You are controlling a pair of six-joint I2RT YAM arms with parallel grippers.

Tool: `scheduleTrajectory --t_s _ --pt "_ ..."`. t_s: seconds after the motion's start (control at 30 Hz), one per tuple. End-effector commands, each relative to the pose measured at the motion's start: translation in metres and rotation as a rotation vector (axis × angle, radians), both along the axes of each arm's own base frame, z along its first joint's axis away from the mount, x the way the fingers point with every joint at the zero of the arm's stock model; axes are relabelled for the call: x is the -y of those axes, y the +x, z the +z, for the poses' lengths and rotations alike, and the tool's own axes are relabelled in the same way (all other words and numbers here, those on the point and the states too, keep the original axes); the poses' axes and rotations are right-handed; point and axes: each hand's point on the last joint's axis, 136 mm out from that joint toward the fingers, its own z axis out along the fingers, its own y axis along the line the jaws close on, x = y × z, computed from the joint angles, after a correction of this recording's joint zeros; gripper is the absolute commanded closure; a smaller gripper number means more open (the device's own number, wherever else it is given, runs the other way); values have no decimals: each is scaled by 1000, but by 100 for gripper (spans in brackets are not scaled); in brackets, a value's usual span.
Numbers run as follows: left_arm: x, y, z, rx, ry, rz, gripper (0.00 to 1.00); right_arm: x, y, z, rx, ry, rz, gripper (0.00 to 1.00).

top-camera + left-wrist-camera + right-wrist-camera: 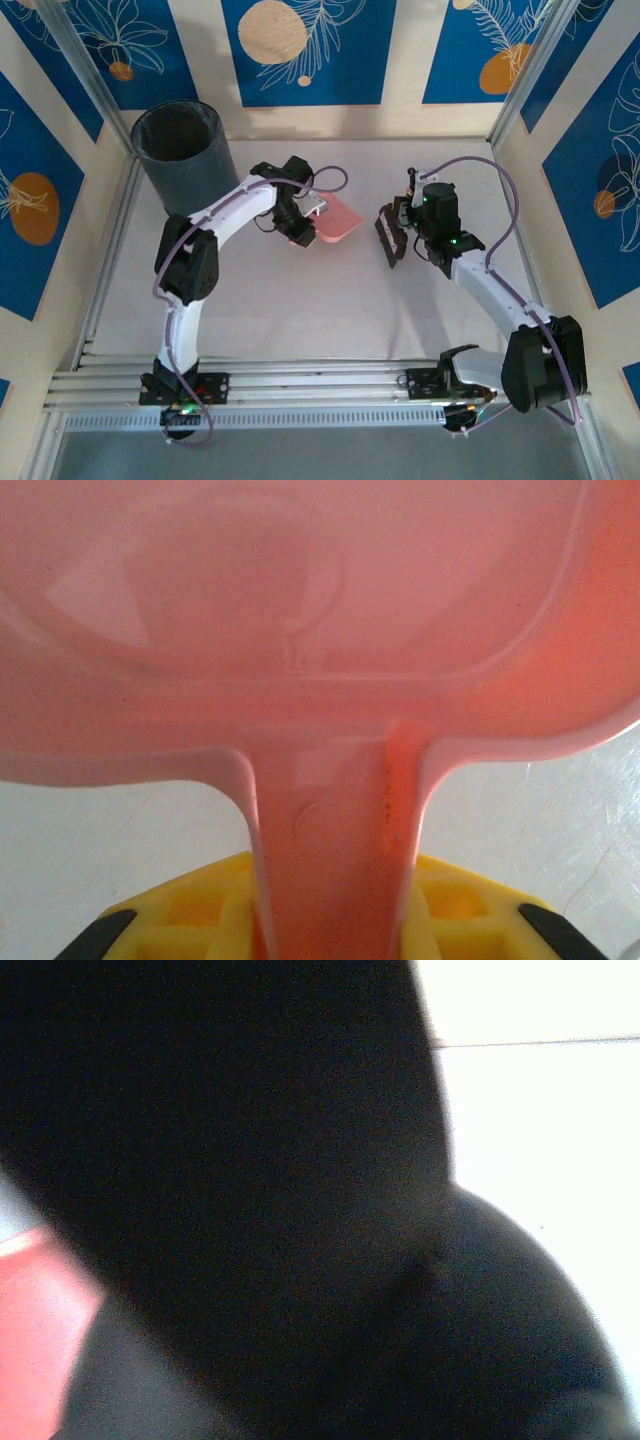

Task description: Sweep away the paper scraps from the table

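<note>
- My left gripper [330, 925] is clamped on the handle of the pink dustpan [300, 630]; the tray ahead of the jaws looks empty.
- My right gripper [405, 228] is closed on a dark brush [388, 240].
- The table [330, 310] below and between both jaws looks bare, so I judge the paper scraps swept up and little left to do.

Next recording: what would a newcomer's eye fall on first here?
The pink dustpan at the centre of the table stands out, its handle clamped between the yellow fingers of the left gripper. Facing it, the right gripper holds a dark brush. A tall dark grey bin stands at the far left corner.
</note>
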Motion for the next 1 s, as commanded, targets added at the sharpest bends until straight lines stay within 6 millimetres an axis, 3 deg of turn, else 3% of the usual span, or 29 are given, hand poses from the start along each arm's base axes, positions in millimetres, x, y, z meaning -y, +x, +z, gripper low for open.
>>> scheduleTrajectory --t_s 0.0,0.83,0.97 --pt "8 -8 0 -38 -14 -53 100 4 -1 16 50 14 -15 100" --pt "1 2 -51 -81 101 -79 100 5 1 14 41 32 -13 100" --pt "-1 4 -56 -77 118 -79 96 5 1 14 41 34 -13 100"
